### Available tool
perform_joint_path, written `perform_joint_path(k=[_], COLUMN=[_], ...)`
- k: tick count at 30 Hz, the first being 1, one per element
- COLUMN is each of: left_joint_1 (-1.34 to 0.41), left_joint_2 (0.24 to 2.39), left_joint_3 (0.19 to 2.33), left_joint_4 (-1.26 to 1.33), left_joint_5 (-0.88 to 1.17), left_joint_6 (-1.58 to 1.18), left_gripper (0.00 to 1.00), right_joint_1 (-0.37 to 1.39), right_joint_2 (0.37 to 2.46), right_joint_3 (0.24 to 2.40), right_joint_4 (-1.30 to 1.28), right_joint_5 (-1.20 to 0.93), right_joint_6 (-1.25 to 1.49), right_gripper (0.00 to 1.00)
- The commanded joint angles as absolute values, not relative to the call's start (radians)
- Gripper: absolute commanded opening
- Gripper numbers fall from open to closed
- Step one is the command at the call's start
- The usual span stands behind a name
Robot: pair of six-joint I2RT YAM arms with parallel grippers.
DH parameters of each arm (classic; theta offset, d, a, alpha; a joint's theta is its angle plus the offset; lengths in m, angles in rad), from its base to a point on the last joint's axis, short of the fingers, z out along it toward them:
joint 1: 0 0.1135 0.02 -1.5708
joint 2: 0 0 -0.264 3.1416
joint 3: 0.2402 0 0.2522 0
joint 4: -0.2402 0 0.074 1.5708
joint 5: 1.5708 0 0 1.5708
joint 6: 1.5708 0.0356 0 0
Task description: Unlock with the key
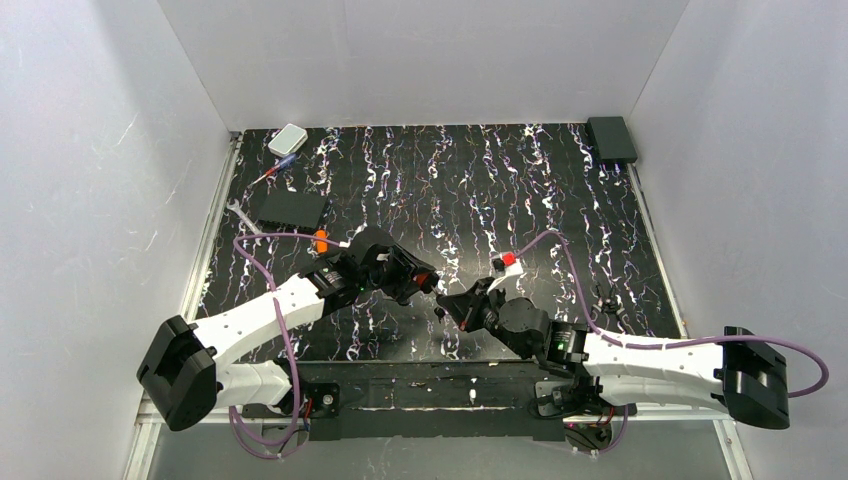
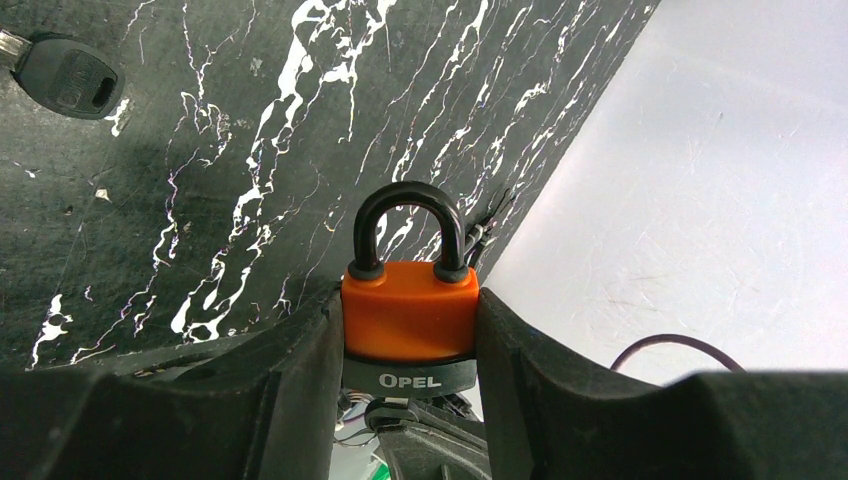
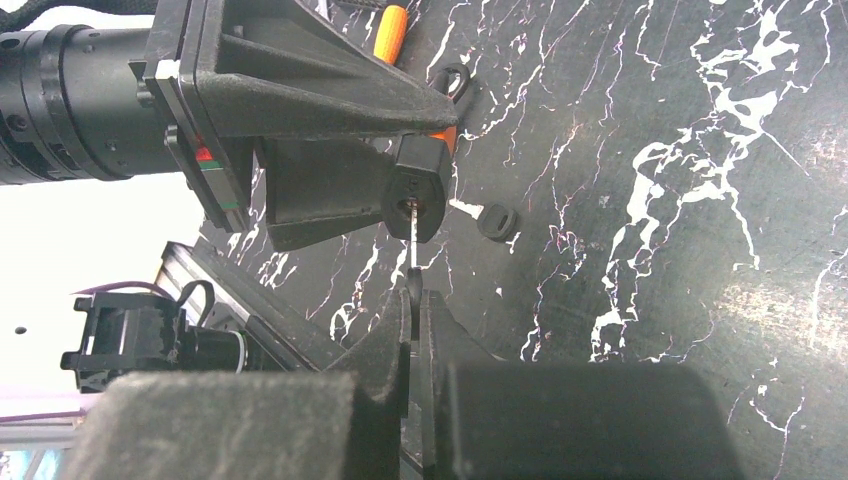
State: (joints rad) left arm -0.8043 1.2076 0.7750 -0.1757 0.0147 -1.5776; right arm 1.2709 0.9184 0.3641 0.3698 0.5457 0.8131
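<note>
An orange padlock (image 2: 410,310) with a black shackle (image 2: 408,205) and a black base band sits clamped between the fingers of my left gripper (image 2: 408,300), held above the table. In the right wrist view the padlock's dark underside (image 3: 418,188) faces my right gripper (image 3: 414,300). That gripper is shut on the black head of the key (image 3: 413,283). The thin metal blade (image 3: 412,240) reaches up to the keyhole and its tip is in it. From above, the two grippers (image 1: 415,280) (image 1: 452,305) meet tip to tip at the table's near middle.
A second small black-headed key (image 3: 497,221) (image 2: 65,78) lies loose on the marbled table. Back left are a white box (image 1: 288,139), a screwdriver (image 1: 272,172), a flat black box (image 1: 291,208) and a wrench (image 1: 240,215). An orange cylinder (image 1: 321,241) lies nearer, and a red-and-white piece (image 1: 507,260) is on my right wrist.
</note>
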Motion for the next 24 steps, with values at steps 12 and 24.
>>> perform_joint_path(k=[12,24], left_joint_1=[-0.817,-0.822], left_joint_2=[1.193,1.172], left_joint_3=[0.769,0.767], left_joint_4=[-0.158,-0.182], left_joint_5=[0.019,-0.021], left_joint_6=[-1.578,-1.577], left_gripper=[0.0,0.0], right_joint_1=[1.271,1.271], right_joint_2=[1.02,1.049], right_joint_3=[0.566,0.6], right_joint_4=[0.118,0.052], right_joint_5=[0.642,0.672], right_joint_6=[1.076,1.133], right_gripper=[0.01,0.01])
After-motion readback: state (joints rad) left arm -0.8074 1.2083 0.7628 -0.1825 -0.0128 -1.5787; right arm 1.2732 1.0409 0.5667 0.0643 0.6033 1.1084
